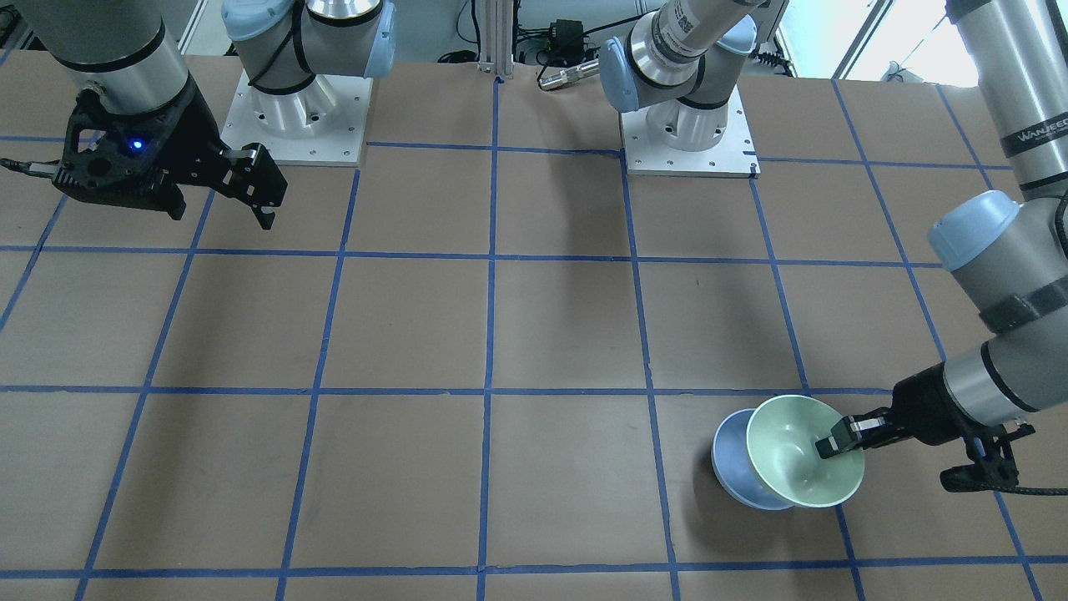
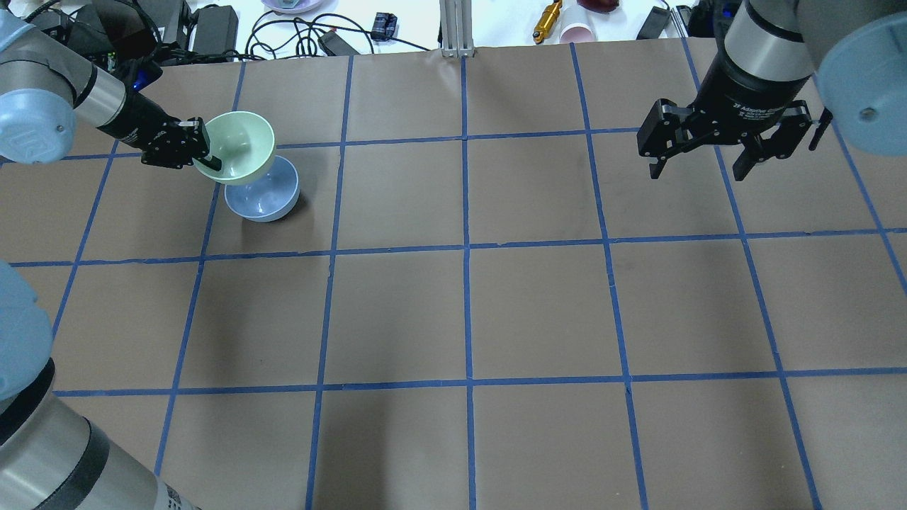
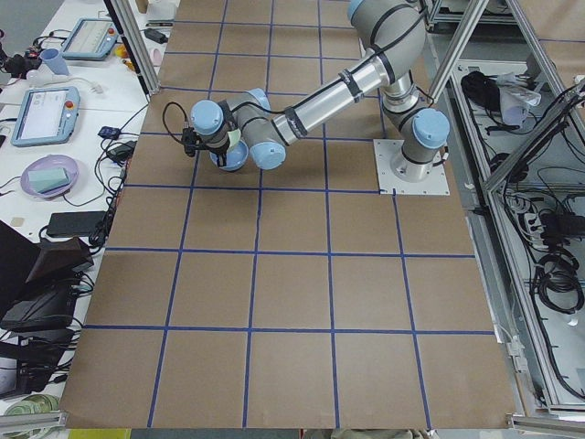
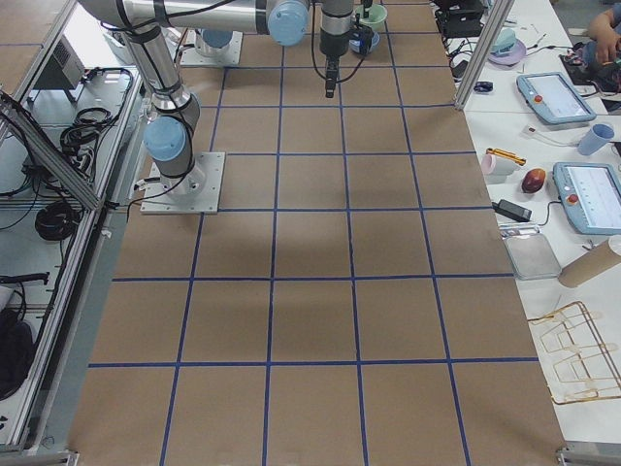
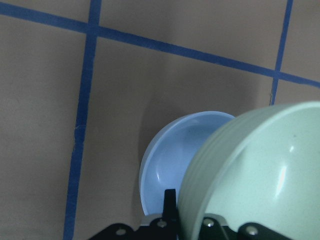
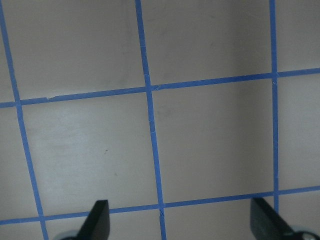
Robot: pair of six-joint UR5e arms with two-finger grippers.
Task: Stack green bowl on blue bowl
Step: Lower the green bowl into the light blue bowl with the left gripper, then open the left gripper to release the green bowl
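Note:
The green bowl (image 1: pixel 788 459) (image 2: pixel 244 142) is tilted and gripped at its rim by my left gripper (image 1: pixel 834 442) (image 2: pixel 205 152), one finger inside the bowl. It hangs over the left part of the blue bowl (image 1: pixel 730 467) (image 2: pixel 266 198), which stands upright on the table at my far left. I cannot tell if the two bowls touch. In the left wrist view the green bowl (image 5: pixel 265 170) covers the right part of the blue bowl (image 5: pixel 167 160). My right gripper (image 1: pixel 221 213) (image 2: pixel 698 166) (image 6: pixel 180 222) is open and empty, held above the table at my far right.
The brown table (image 2: pixel 468 304) carries a grid of blue tape lines. The two arm bases (image 1: pixel 296 108) (image 1: pixel 688 125) stand at the robot's edge. Cables, a pink cup (image 2: pixel 577 32) and tools lie beyond the far edge. Teach pendants (image 4: pixel 558 97) lie on the side bench.

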